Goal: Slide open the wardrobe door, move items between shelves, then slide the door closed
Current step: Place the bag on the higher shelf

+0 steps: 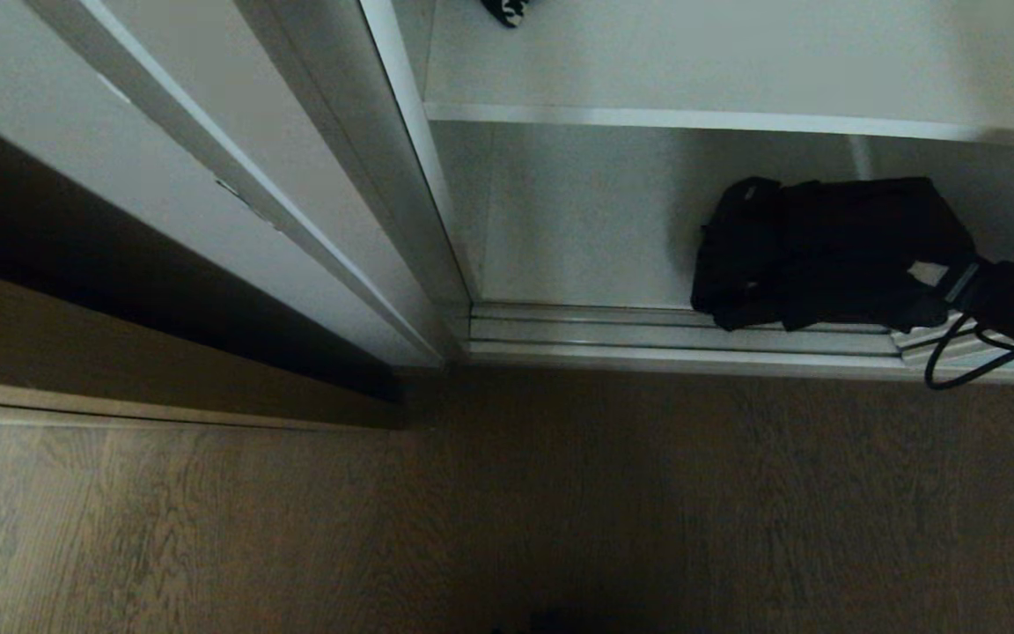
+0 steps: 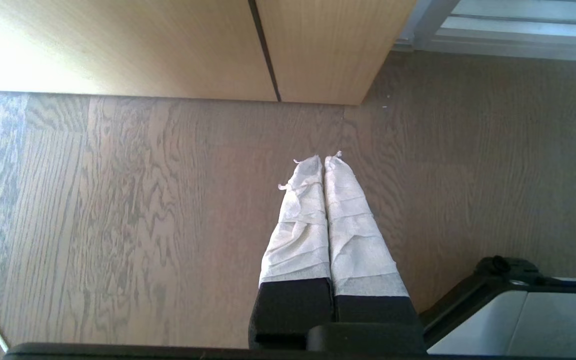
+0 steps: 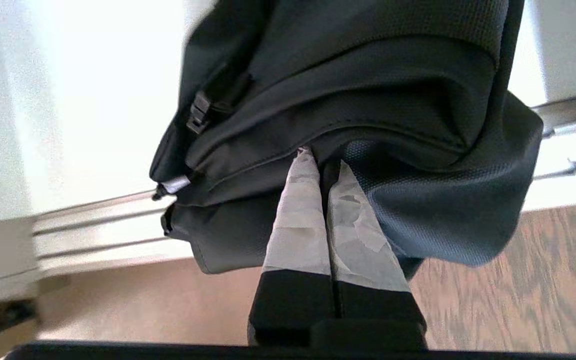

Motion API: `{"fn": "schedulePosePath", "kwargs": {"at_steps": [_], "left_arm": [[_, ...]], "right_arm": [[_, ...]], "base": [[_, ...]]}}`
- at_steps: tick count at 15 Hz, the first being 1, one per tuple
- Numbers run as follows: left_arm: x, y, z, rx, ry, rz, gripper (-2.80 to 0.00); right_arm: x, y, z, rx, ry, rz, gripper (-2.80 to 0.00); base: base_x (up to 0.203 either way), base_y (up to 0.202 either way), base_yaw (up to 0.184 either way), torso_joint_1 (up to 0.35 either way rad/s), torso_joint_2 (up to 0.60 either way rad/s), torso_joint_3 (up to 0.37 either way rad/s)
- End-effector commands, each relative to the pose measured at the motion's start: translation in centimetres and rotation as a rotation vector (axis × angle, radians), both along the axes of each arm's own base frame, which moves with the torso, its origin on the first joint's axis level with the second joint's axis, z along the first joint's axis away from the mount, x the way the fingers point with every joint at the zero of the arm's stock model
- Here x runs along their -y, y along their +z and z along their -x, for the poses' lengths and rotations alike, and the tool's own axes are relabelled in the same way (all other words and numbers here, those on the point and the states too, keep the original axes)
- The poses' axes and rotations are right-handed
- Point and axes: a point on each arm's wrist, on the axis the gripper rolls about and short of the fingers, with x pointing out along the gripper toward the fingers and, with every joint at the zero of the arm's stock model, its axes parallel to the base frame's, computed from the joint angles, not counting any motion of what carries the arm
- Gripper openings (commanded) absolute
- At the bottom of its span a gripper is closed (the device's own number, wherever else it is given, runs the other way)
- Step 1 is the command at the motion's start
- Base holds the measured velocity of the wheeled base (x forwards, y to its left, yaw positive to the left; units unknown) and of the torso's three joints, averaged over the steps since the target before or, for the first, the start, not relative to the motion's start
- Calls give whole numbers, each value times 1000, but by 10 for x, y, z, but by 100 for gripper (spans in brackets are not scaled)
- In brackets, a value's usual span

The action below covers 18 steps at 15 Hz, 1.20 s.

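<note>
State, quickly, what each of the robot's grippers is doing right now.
Left gripper: shut, empty, parked above the wood floor.
Right gripper: shut on a fold of the black bag at the wardrobe's lowest shelf.

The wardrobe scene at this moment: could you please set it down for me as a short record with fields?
Door: sliding wardrobe door pushed aside to the left, compartment open
Item: black bag at the bottom of the wardrobe, its front over the floor track
Shelf above: white shelf, bare except for a small dark thing at the frame's top edge
Right gripper: fingers pinched on a fold of the bag's fabric
Left gripper: shut, holding nothing, over the wooden floor away from the wardrobe
</note>
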Motion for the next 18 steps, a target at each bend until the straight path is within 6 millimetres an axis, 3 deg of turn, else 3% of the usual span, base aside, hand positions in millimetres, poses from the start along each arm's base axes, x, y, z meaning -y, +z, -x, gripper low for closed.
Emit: {"fn": "schedulePosePath", "kwargs": {"at_steps": [1, 6, 10, 16, 18], "left_arm": [[0, 0, 0, -1, 0, 0, -280], [0, 0, 0, -1, 0, 0, -280], [0, 0, 0, -1, 0, 0, -280], [0, 0, 0, -1, 0, 0, -280], [0, 0, 0, -1, 1, 0, -280]], "right_arm": [[-11, 35, 30, 62, 5, 21, -280], [-22, 54, 62, 61, -3, 38, -280], [-35, 45, 98, 17, -4, 165, -280], [-49, 58, 152, 55, -107, 199, -280], [-54, 49, 167, 24, -156, 217, -280]], "base": [[0, 0, 0, 0, 0, 0], [0, 0, 0, 0, 0, 0], [0, 0, 0, 0, 0, 0], [0, 0, 0, 0, 0, 0], [0, 0, 0, 0, 0, 0]]}}
